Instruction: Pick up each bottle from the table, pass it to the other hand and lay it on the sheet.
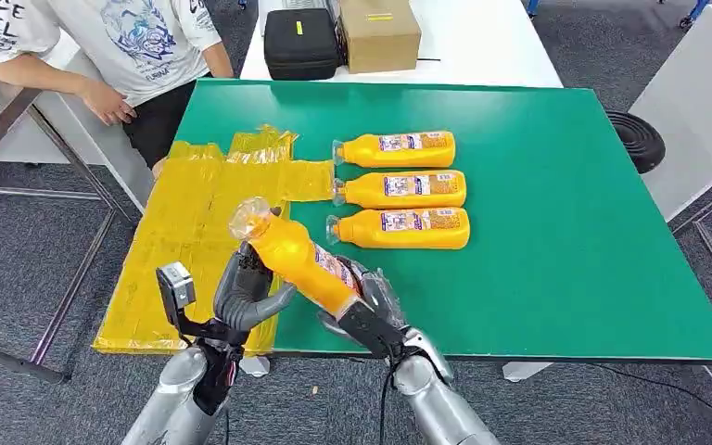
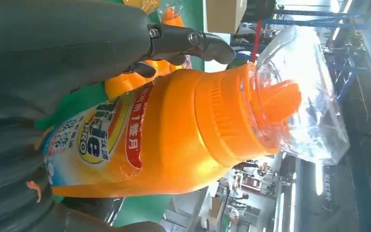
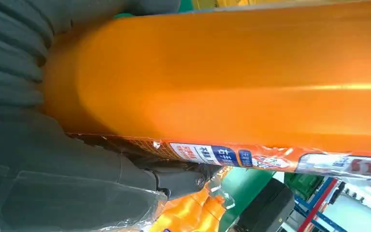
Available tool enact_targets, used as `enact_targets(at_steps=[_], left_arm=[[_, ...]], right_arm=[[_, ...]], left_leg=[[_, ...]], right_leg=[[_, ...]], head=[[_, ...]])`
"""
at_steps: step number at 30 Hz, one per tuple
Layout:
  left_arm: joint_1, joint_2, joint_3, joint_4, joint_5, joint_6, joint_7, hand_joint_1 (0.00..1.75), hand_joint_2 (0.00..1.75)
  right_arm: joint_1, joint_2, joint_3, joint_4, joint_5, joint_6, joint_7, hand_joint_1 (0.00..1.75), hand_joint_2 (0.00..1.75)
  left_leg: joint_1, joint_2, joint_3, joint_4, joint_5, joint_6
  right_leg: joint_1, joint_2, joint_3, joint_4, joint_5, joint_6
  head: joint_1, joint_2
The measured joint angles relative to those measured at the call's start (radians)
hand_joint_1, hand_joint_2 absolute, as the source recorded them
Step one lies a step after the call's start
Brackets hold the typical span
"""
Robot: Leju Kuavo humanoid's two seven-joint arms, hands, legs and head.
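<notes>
Orange plastic bottle with a clear cap is held tilted above the table's front edge, between both hands. Right hand grips its base; left hand is open beside the neck end. Advice: confirm the left grip before the right lets go, then lay it on the yellow sheet.
</notes>
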Motion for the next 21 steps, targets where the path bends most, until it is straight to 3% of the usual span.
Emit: enact_targets(at_steps=[21], left_arm=[[-0.017,0.0,-0.014,0.002,-0.093,0.028,0.048,0.0,1.75]], right_arm=[[-0.056,0.043,0.089,0.03,0.098,0.023,0.034,1.75,1.75]], left_leg=[[0.0,0.0,0.0,0.0,0.0,0.0]], right_leg=[[0.0,0.0,0.0,0.0,0.0,0.0]], head=[[0.0,0.0]])
